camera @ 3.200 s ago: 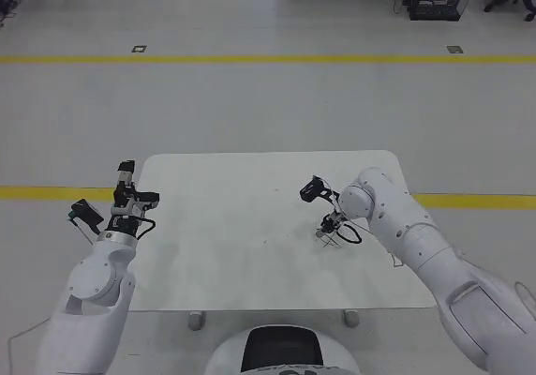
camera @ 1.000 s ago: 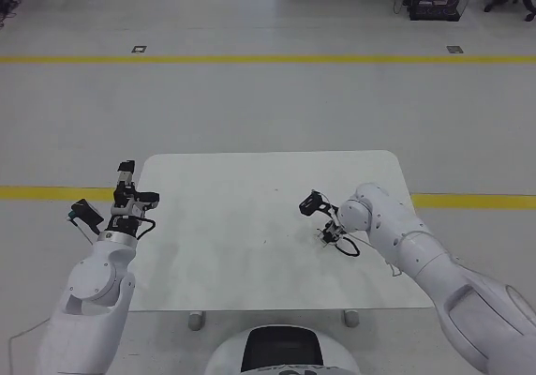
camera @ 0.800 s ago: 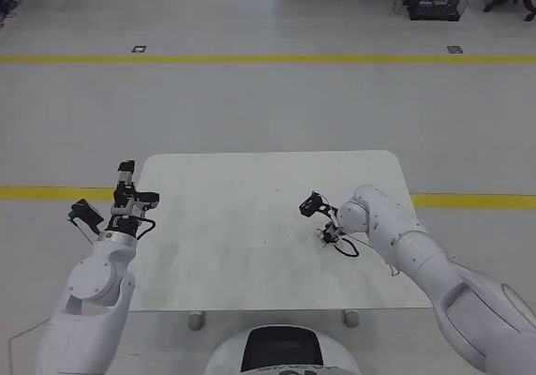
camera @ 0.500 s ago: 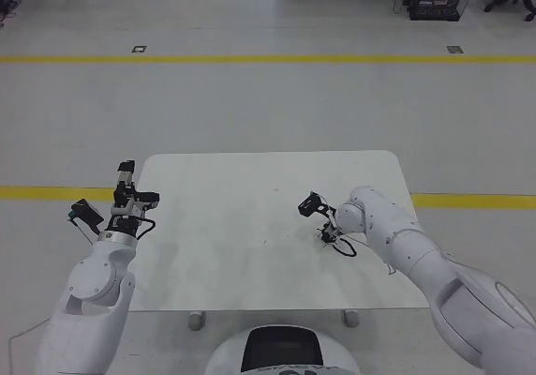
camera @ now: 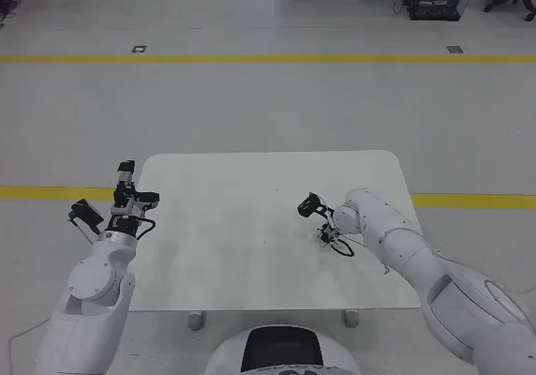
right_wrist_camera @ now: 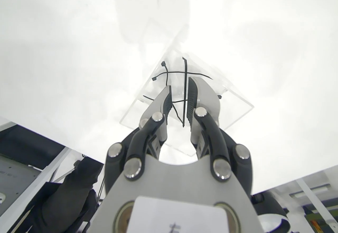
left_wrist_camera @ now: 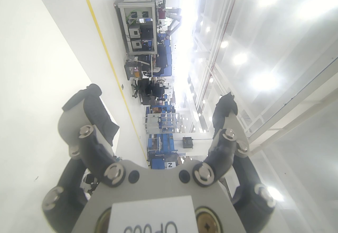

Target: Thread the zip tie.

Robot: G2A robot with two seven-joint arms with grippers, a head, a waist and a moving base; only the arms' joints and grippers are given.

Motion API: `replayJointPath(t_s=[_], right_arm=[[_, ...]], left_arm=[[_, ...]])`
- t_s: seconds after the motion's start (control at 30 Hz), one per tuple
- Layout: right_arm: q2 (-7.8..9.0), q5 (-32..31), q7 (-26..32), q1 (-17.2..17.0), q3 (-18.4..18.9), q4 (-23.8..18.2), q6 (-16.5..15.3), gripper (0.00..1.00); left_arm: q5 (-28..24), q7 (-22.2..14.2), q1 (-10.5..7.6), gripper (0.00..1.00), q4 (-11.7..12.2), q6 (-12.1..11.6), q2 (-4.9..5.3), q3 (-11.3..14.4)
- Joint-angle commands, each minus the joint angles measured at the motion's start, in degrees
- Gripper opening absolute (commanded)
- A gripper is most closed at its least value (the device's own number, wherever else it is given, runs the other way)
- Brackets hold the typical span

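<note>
At the left, the left gripper (camera: 125,181) hangs just off the table's left edge, pointing away from the robot. In its wrist view the left gripper (left_wrist_camera: 158,99) has its black fingers (left_wrist_camera: 92,110) spread wide, released and holding nothing. A white label (left_wrist_camera: 153,214) sits on its base, with dark print cut off by the frame edge.

The white table (camera: 240,272) has rounded corners and a plain matte top.

Toward the table's right side, the right gripper (camera: 324,234) points down at the tabletop, with a black loop of its own cable (camera: 342,247) just beside it. In the wrist view the right gripper (right_wrist_camera: 179,94) has its jaws a narrow gap apart, clamped on nothing. Black strands of the zip tie (right_wrist_camera: 186,70) cross on a clear plate (right_wrist_camera: 237,107) lying flat on the table. 1 strand runs straight through the gap, close to a finger pad (right_wrist_camera: 190,98). A second white label (right_wrist_camera: 179,214) on this gripper's base is also cut off.

The floor (camera: 268,103) is pale grey, with 2 yellow lines (camera: 249,59) across it. The left wrist view shows an equipment cabinet (left_wrist_camera: 137,28), blue workstations (left_wrist_camera: 161,139) and rows of ceiling lights (left_wrist_camera: 261,81).
</note>
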Motion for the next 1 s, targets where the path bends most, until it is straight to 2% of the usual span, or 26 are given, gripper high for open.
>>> replayJointPath(t_s=[0.0, 0.3, 0.7, 0.83, 0.97], right_arm=[[-0.36, -0.28, -0.38, 0.16, -0.13, 0.77, 0.01, 0.13], [-1.69, -1.86, -2.08, 0.49, -0.48, 3.18, 0.80, 0.13], [-3.18, -2.63, -2.40, 0.96, -0.39, 6.18, 0.09, 0.13], [-3.56, -2.87, -2.51, 1.09, -0.29, 6.89, 0.00, 0.00], [-3.78, -3.30, -2.59, 1.31, -0.13, 7.03, 0.00, 0.00]], left_arm=[[0.00, 0.00, 0.00, 1.00, 0.00, 0.00, 0.00, 0.00], [0.00, 0.00, 0.00, 1.00, 0.00, 0.00, 0.00, 0.00], [0.00, 0.00, 0.00, 1.00, 0.00, 0.00, 0.00, 0.00], [0.00, 0.00, 0.00, 1.00, 0.00, 0.00, 0.00, 0.00], [0.00, 0.00, 0.00, 1.00, 0.00, 0.00, 0.00, 0.00]])
